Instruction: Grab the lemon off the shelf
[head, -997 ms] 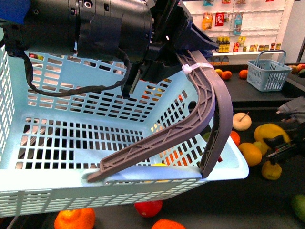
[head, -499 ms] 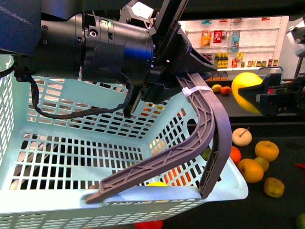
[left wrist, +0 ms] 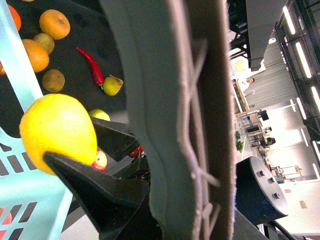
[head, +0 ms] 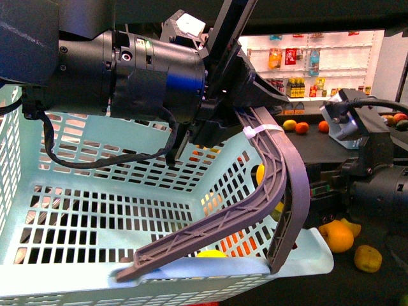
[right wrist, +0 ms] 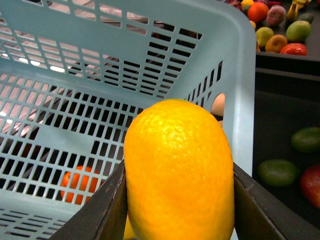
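The lemon, bright yellow and oval, sits clamped between the two black fingers of my right gripper. It is held at the right rim of the light-blue basket. The left wrist view also shows the lemon between those fingers beside the basket wall. In the front view it is mostly hidden behind the basket's wall and handle. My left gripper is shut on the grey basket handle and holds the basket up. The shelf's dark tray lies below with loose fruit.
Oranges, a red chili and a small pear lie on the tray. Orange-yellow fruits sit under my right arm. Green fruits lie beside the basket. White store shelves stand far behind.
My right gripper took the lemon off the shelf tray, raised it high at the right, then carried it left and down to the basket's right rim. The basket sank slightly.
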You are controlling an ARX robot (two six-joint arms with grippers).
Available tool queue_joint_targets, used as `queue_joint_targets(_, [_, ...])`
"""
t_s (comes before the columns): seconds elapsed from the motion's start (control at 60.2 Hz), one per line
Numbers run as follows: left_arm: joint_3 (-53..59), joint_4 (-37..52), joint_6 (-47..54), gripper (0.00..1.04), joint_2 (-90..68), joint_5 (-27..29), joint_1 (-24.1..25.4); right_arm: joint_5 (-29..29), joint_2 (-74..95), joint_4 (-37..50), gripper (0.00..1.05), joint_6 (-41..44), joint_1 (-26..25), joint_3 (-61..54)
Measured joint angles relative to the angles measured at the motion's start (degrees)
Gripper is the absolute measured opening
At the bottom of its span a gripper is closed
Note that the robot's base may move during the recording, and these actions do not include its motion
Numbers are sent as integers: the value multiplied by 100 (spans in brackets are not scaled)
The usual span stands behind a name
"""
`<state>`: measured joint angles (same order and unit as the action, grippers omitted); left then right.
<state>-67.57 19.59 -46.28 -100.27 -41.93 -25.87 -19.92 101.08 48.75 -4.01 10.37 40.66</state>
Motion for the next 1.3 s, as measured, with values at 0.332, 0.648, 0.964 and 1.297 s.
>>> queue_joint_targets(0.332, [0, 0, -2, 8, 0, -11, 0, 109, 251, 76, 63, -74, 116, -9])
queue_joint_targets(0.648, [0, 0, -9, 8, 0, 7, 0, 308, 157, 17, 103, -240, 46, 50])
queue_joint_targets(0.964, [0, 0, -7, 8, 0, 4, 0, 1403, -1316, -804, 102, -251, -525, 129])
queue_joint_targets(1.297, [0, 0, -4, 8, 0, 0, 0, 2232, -4712, -2271, 102, 103, -660, -1545])
